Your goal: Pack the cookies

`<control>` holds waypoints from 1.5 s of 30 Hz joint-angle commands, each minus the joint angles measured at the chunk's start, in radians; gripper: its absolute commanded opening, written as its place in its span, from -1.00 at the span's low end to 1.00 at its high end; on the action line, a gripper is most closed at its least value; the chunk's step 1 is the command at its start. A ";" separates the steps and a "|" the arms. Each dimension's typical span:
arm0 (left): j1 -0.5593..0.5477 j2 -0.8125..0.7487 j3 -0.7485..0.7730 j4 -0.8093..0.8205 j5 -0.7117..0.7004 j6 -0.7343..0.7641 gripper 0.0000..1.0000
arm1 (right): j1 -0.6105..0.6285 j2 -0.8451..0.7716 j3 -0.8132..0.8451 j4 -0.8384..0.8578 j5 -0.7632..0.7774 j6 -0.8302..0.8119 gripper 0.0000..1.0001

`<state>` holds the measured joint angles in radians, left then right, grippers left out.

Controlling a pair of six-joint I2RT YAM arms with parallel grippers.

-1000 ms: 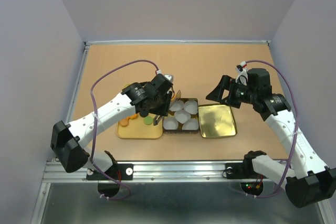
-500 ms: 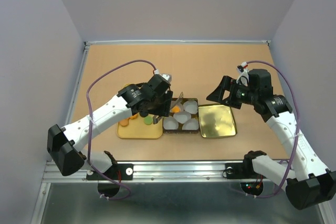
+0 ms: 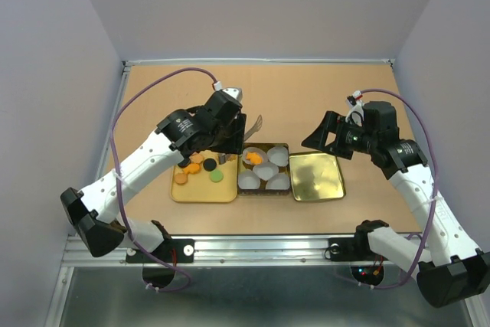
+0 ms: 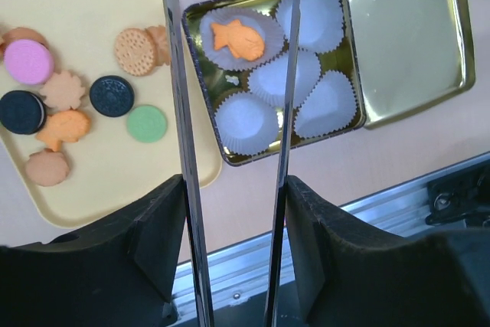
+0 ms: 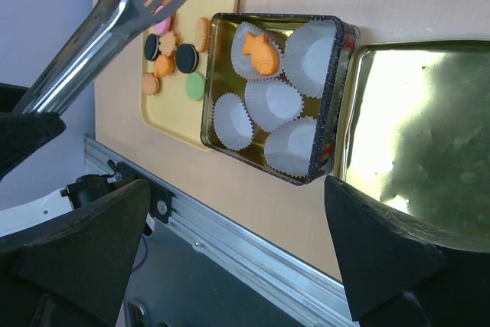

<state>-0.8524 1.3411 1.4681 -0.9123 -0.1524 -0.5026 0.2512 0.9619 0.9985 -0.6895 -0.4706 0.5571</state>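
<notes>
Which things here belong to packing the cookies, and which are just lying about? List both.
Job:
cookies on the tray
fish cookie in one of the cups
tin
tongs in the left gripper

Lying about:
lid, open beside the tin
right gripper, open and empty

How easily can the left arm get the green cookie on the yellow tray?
Probably easily. The green cookie lies flat with nothing on it, bare tray beside it, and the arm's open tongs hang nearby.
</notes>
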 commanded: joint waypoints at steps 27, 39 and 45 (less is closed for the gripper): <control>0.245 -0.074 -0.292 0.039 0.126 0.167 0.24 | 0.008 0.213 0.115 -0.011 0.038 0.148 1.00; 0.286 -0.026 -0.347 0.073 0.181 0.148 -0.03 | 0.008 0.261 0.259 -0.099 0.024 0.181 1.00; 0.286 -0.030 -0.370 0.121 0.200 0.098 -0.20 | 0.008 0.256 0.250 -0.107 -0.014 0.162 1.00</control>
<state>-0.5682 1.3209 1.1057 -0.8330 0.0219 -0.3748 0.2520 1.2366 1.2076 -0.7784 -0.4568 0.7303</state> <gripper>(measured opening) 0.462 0.998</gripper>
